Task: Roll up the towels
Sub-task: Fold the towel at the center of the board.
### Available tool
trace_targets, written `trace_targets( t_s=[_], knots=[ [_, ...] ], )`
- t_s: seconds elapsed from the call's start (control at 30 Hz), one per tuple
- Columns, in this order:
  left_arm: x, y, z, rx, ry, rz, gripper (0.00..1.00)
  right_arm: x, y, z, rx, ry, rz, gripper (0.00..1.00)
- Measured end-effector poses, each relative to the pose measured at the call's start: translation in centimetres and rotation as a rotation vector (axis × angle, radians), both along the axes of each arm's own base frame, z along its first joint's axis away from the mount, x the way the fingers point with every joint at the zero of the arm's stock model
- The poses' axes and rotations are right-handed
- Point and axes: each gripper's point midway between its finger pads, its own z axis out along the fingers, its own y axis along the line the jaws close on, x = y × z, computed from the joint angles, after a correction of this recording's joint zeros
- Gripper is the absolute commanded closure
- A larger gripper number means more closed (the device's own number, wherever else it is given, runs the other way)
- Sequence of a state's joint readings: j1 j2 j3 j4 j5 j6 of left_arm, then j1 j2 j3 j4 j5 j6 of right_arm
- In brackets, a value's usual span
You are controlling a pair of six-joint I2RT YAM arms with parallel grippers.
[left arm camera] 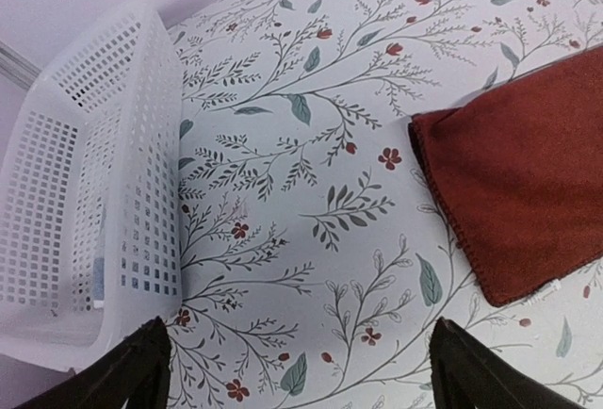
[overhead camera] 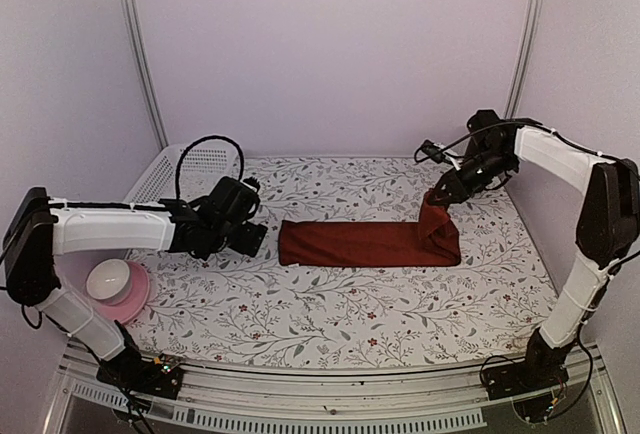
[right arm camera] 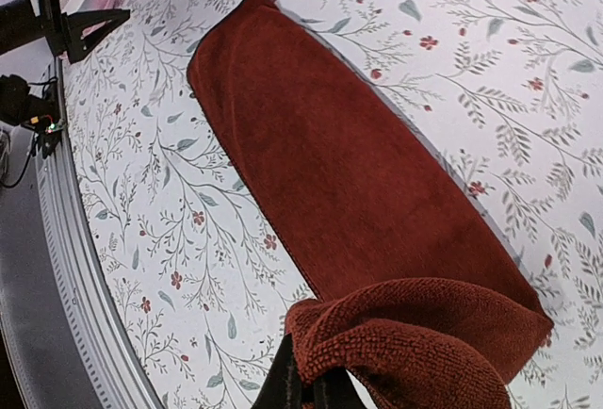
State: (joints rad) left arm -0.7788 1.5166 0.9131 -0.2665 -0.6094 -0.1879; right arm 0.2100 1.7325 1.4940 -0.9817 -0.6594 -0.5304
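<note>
The dark red-maroon towel point(overhead camera: 360, 242) lies folded in a long strip across the middle of the floral table. My right gripper point(overhead camera: 440, 194) is shut on its right end and lifts that end up above the strip; the pinched cloth point(right arm camera: 415, 334) curls over the fingertips in the right wrist view. My left gripper point(overhead camera: 250, 239) is open and empty, hovering just left of the towel's left end point(left arm camera: 518, 192). Its fingers point(left arm camera: 122, 371) stand wide apart above bare cloth. The pastel checked towel is out of view.
A white perforated basket point(overhead camera: 190, 169) stands at the back left, and shows in the left wrist view point(left arm camera: 85, 192). A pink and white bowl point(overhead camera: 115, 284) sits at the left near edge. The metal rail point(overhead camera: 330, 394) runs along the table's front.
</note>
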Motion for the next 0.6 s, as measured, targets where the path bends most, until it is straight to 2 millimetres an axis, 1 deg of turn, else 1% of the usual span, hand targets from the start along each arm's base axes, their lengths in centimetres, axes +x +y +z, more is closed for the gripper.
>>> trace_targets(
  t_s=[0.13,0.3,0.37,0.47,0.53,0.6],
  knots=[
    [-0.6,0.6,0.3,-0.006,-0.003,0.004,0.04,0.8,4.3,-1.0,0.011,0.026,0.098,0.98],
    [-0.9,1.0,0.0,-0.001,0.005,0.012,0.03,1.0,9.9,-1.9,0.022,0.036,0.212,0.98],
    [-1.1,1.3,-0.2,0.003,0.010,0.017,0.03,1.0,12.2,-1.8,0.028,0.022,0.255,0.98],
    [-1.4,1.7,-0.3,0.001,0.013,0.024,0.03,1.4,15.3,-1.2,0.043,-0.012,0.306,0.98],
    [-1.6,2.1,-0.1,-0.009,0.011,0.029,0.03,1.8,17.7,-0.6,0.061,-0.047,0.342,0.98],
    [-1.7,2.5,0.4,-0.026,0.001,0.033,0.03,1.9,19.5,-0.6,0.069,-0.062,0.370,0.98]
  ],
)
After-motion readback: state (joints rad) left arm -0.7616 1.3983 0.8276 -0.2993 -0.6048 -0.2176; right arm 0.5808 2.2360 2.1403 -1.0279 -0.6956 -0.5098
